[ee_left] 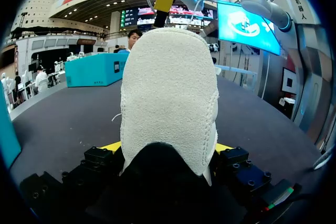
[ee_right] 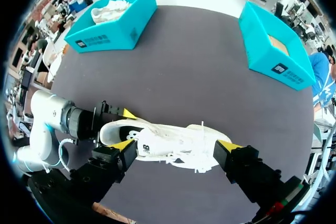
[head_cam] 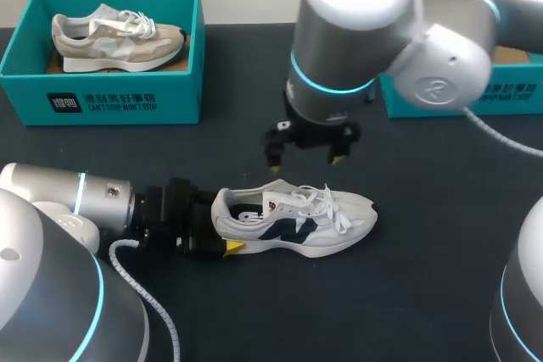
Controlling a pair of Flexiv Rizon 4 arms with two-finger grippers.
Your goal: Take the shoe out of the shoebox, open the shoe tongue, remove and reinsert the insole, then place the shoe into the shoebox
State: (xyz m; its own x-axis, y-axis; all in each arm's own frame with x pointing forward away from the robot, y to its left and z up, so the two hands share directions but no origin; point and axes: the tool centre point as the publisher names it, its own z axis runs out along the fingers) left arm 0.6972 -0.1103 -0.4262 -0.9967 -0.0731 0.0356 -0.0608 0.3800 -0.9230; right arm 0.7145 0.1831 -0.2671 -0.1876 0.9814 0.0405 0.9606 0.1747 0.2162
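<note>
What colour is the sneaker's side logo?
On the white sneaker, the logo is dark navy; head view shows it best.

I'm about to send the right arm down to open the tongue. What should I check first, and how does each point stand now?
1. Left gripper holds the white shoe, with its jaws on both sides of the heel: ok.
2. The shoe stands on its sole on the table: ok.
3. Right gripper hovers over the shoe with its jaws open and empty: ok.
4. Nothing lies between the right gripper and the laces: ok.
5. Tongue already lifted: cannot tell.
6. Right shoebox is free for the shoe's return, with its floor bare: ok.
</note>
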